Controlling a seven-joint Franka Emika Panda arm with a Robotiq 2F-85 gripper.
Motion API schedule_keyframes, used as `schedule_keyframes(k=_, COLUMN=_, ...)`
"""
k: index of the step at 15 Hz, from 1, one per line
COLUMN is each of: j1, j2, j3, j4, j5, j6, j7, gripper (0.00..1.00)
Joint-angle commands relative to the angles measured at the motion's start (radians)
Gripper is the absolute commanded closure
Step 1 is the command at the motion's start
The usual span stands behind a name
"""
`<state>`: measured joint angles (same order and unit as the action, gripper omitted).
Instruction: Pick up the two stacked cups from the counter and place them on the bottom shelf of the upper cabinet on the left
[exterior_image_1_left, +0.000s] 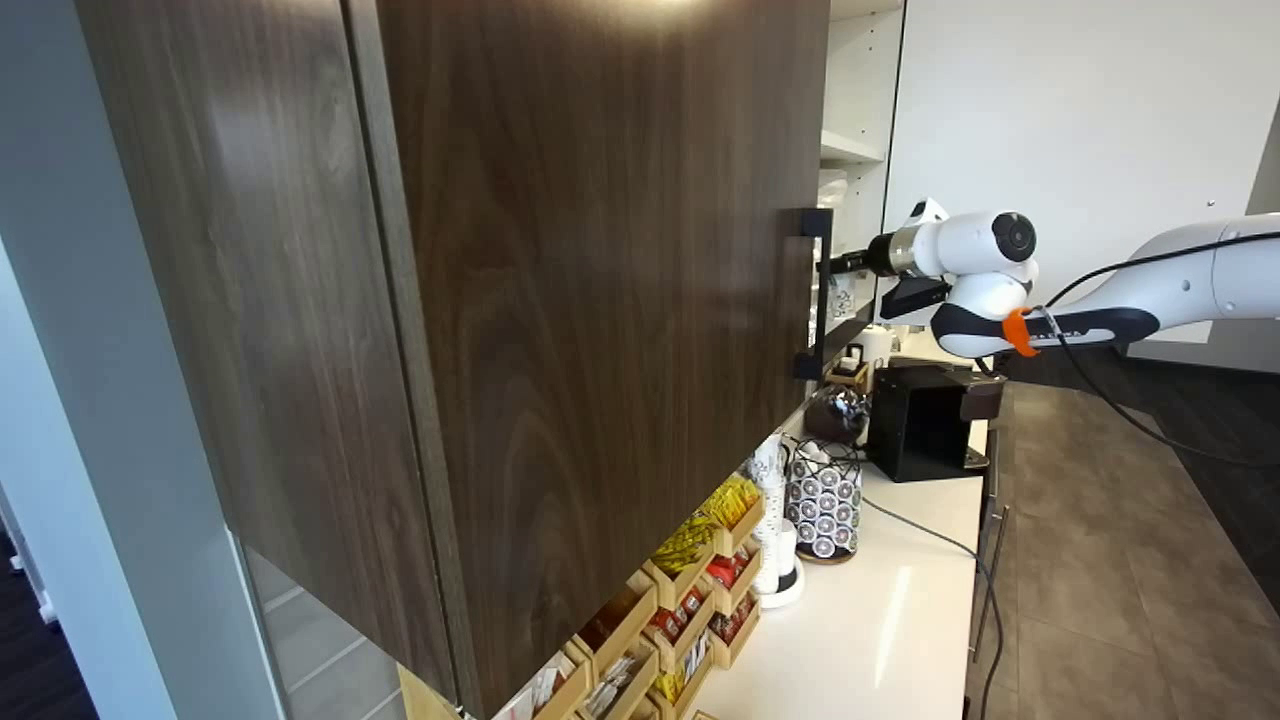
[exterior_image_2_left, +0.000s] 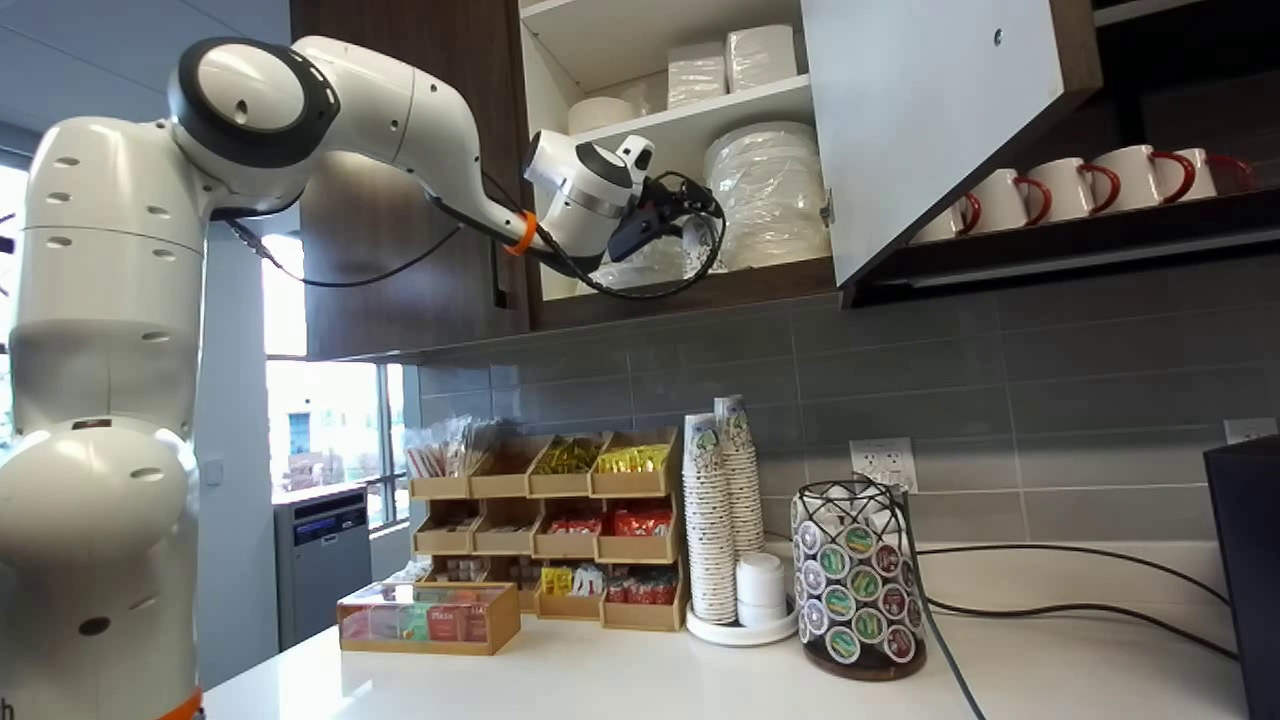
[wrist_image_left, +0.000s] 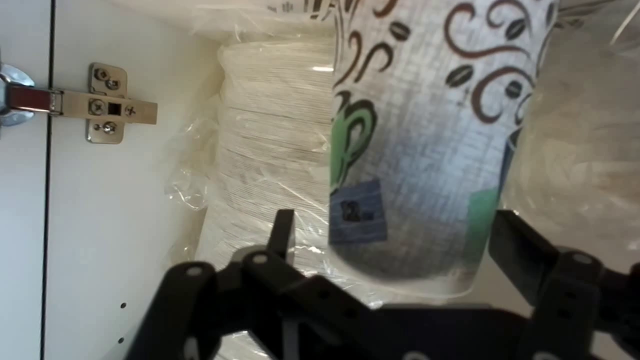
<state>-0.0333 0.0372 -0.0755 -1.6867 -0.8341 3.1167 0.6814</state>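
Inside the upper cabinet (wrist_image_left: 125, 200), the swirl-printed paper cup stack (wrist_image_left: 425, 125) (nesting unseen) stands between the parted jaws of the gripper (wrist_image_left: 395, 225), its long axis near twelve o'clock in the wrist view, gap plain toward nine, tight toward three; straight retreat seems due.

A paper cup (wrist_image_left: 425, 150) fills the middle of the wrist view, printed with brown swirls, coffee beans, a green motif and a blue square; whether another is nested with it cannot be told; the claw (wrist_image_left: 395, 215) stands spread, the cup's lower end showing between its fingertips (wrist_image_left: 286, 225), a gap visible on the view's left, contact unclear on the right; behind is a plastic-wrapped stack of plates (wrist_image_left: 270, 140); further left, a metal hinge (wrist_image_left: 110, 107) joins the white inside of the cabinet (wrist_image_left: 100, 200) to a white door (wrist_image_left: 22, 225); clear wrapping (wrist_image_left: 575, 150) shows at far right.
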Motion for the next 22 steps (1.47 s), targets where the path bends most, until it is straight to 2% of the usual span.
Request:
schedule_keyframes(k=1, j1=-0.003, j2=-0.011, j3=-0.001, j4=0.001, j5=0.014, j6=0.017, j7=-0.002, gripper=0.00)
schedule_keyframes(k=5, j1=-0.004, j2=-0.084, j3=-0.005, j4=-0.023, j5=-0.027, j6=-0.025, j7=0.000, gripper=0.00)
schedule_keyframes(k=9, j1=0.008, j2=-0.198, j3=0.005, j4=-0.096, j5=-0.012, j6=-0.099, j7=-0.048, gripper=0.00)
schedule_keyframes(k=14, j1=0.050, j2=-0.358, j3=0.026, j4=-0.196, j5=0.024, j6=-0.308, j7=-0.137, gripper=0.00)
schedule_keyframes(k=18, j1=0.122, j2=-0.479, j3=0.025, j4=-0.264, j5=0.116, j6=-0.495, j7=-0.244, gripper=0.00)
schedule_keyframes(k=19, j1=0.060, j2=-0.501, j3=0.082, j4=-0.275, j5=0.174, j6=-0.510, j7=-0.287, gripper=0.00)
schedule_keyframes(k=22, j1=0.047, j2=-0.567, j3=0.106, j4=-0.317, j5=0.264, j6=-0.543, j7=-0.349, gripper=0.00)
